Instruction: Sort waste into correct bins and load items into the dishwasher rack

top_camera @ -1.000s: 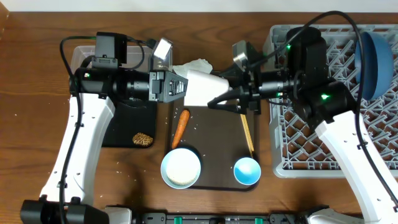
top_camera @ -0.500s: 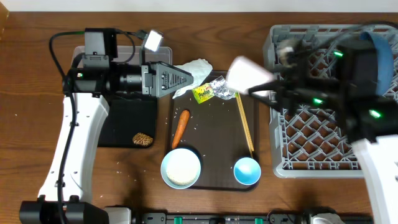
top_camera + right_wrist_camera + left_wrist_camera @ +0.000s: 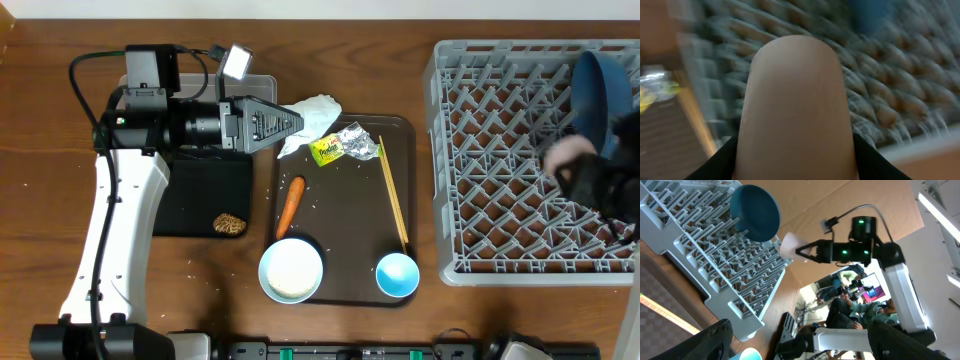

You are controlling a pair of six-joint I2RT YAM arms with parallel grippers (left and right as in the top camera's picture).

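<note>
The small pink cup [image 3: 795, 90] fills the right wrist view, and my right gripper [image 3: 796, 155] is shut on it with a black finger on each side. Overhead, that arm is a blur over the right part of the dishwasher rack [image 3: 500, 150], and the cup [image 3: 568, 150] shows as a pink smear. The dark blue dish [image 3: 603, 95] stands in the rack's far right corner. My left gripper [image 3: 290, 123] is open and empty, beside the white napkin [image 3: 312, 115]. The wrapper [image 3: 343, 145], carrot [image 3: 290, 205], chopsticks [image 3: 393, 195], white bowl [image 3: 291, 270] and light blue cup [image 3: 397, 274] lie on the brown tray.
The brown serving tray [image 3: 345, 240] sits mid-table. The black tray [image 3: 205, 190] left of it holds a brown food lump [image 3: 230, 223]. The clear tub [image 3: 258, 85] is mostly hidden under my left arm. Rice grains are scattered near the bowl.
My left gripper has opened, let go of the pink cup and drawn back to the left. The right arm has swung the cup from above the brown tray to over the rack.
</note>
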